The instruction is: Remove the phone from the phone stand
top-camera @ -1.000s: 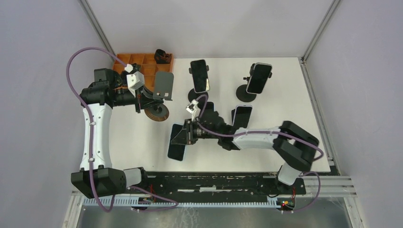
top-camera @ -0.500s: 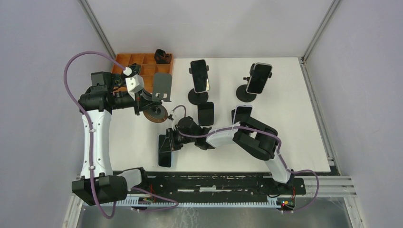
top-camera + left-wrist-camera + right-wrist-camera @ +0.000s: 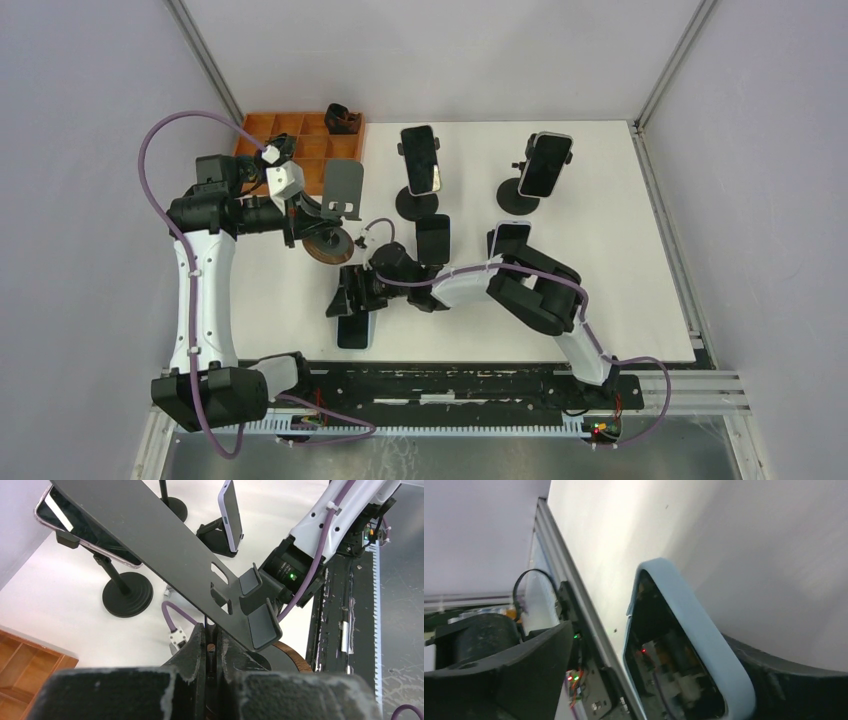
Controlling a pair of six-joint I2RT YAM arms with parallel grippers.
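The left gripper is closing tightly on the thin stem of the dark grey sheet-metal phone stand, just above its round wooden base. By my reading it is bracing the stand so that it is not tipping or sliding while the phone is being taken off. The stand's tilted plate and its two small upturned lips are showing bare in the left wrist view, so nothing is resting on it. The dark-screened phone in a pale blue case is sitting on the robot's side of the stand, apart from it, low on the white table and close to the near edge. Whether it is lying fully flat I cannot tell. The right gripper is reaching in between the stand and the phone, straddling the phone's end nearest the stand. Its jaws are standing spread, and the right wrist view is showing a clear gap between one finger and the case. It therefore seems to be letting the phone go rather than squeezing it. Setting the phone down on bare table on the near side of the stand is probably serving to keep it clear of the stand's lips, and the removal is looking all but complete.
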